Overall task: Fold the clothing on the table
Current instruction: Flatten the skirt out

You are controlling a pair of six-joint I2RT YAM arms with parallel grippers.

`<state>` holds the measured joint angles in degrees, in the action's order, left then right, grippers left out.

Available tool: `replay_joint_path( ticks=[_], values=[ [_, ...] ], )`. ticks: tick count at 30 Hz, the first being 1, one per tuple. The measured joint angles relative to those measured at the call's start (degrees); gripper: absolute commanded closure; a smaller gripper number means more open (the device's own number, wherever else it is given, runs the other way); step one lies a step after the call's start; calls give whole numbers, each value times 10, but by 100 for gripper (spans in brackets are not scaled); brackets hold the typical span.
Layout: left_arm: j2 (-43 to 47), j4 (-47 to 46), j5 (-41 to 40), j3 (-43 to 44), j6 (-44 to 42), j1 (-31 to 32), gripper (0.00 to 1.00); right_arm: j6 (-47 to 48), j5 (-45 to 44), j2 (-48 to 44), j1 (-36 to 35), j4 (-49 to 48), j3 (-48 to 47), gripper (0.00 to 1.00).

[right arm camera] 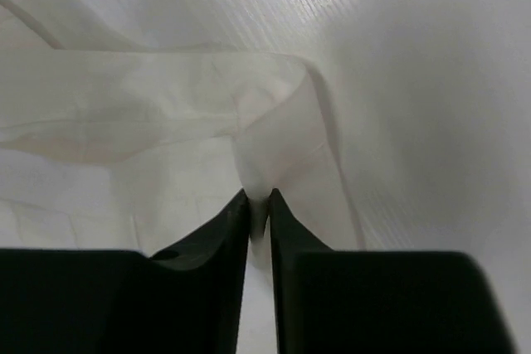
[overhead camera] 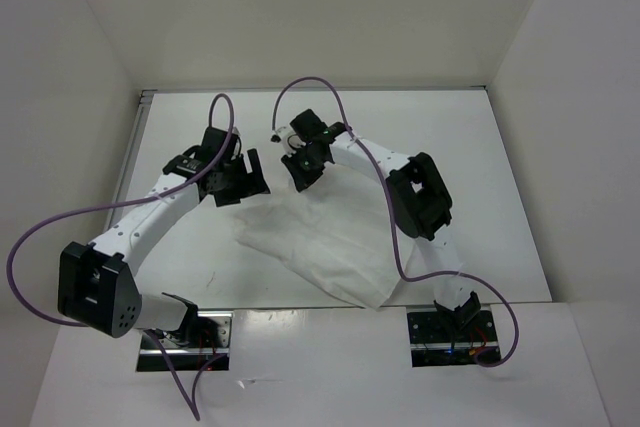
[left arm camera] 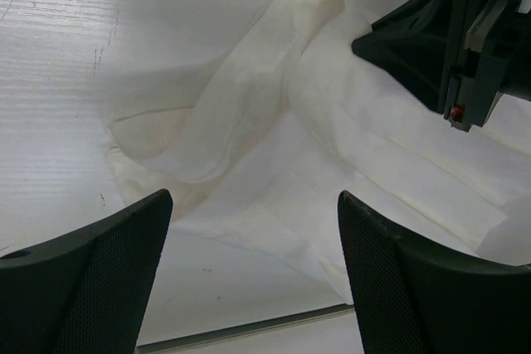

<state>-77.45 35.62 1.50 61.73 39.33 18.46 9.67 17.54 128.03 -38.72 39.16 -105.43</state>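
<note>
Glossy white tabletop [overhead camera: 480, 147] bears a thin white pleated fabric garment [overhead camera: 330, 247]; right tool [right arm camera: 258, 201] pinches its fold, left tool [left arm camera: 253, 196] gapes wide.

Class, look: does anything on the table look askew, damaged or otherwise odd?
Yes: the clothing lies skewed and rumpled on the table, its far edge curled over in a loose roll where the right claw pinches it. No damage shows.

Bare table [overhead camera: 420, 122] beyond — right end effector [overhead camera: 302, 177] mid-table
</note>
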Motion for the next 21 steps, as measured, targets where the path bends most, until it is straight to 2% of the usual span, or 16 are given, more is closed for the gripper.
replay_joint_path(
  ticks=[3,7,11,21],
  values=[
    [0,1,3,-2,0,0,12,-9,-17,0,0,0,-1,100],
    [0,1,3,-2,0,0,12,-22,-51,-7,-3,1,-6,100],
    [1,-4,3,-6,1,-4,12,-45,-91,-60,-8,20,-12,100],
    [37,-29,10,-45,6,-40,12,-118,-122,-382,-10,28,-18,100]
  ],
)
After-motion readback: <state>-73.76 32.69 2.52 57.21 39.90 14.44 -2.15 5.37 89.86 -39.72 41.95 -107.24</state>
